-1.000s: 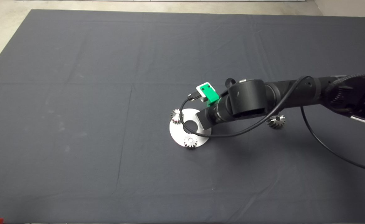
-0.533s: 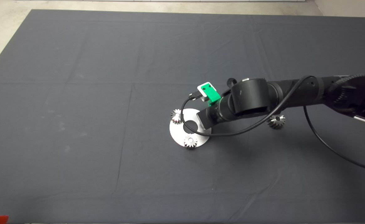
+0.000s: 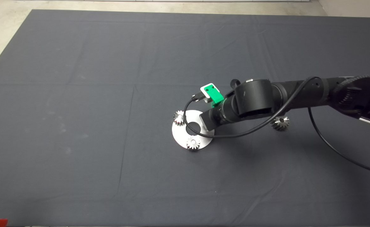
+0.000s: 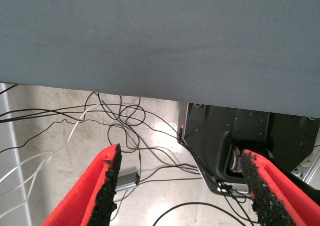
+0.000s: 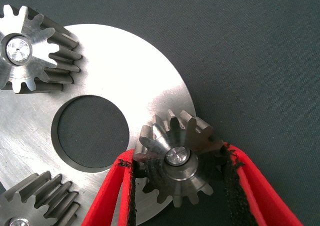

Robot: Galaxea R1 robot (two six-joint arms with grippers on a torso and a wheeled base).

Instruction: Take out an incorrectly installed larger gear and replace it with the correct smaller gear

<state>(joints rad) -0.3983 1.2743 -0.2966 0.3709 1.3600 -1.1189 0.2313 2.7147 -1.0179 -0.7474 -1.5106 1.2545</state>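
In the right wrist view my right gripper [image 5: 178, 158] is shut on the smaller gear [image 5: 177, 161], one black pad against each side of its teeth. That gear stands on a pin at the rim of the round steel plate [image 5: 150, 75]. Two more small gears [image 5: 25, 50] [image 5: 45, 201] stand on the same plate. From above, my right arm [image 3: 251, 101] covers that side of the plate [image 3: 180, 135], hiding the held gear. The larger gear [image 3: 280, 122] lies on the mat to the right, partly under the arm.
A black cable [image 3: 330, 148] loops from the right arm over the plate and the mat. My left gripper [image 4: 181, 157] is parked off the mat's edge, open, over floor strewn with cables.
The right arm shifted slightly to the right a second ago and has held still since. The gears and plate have not moved.
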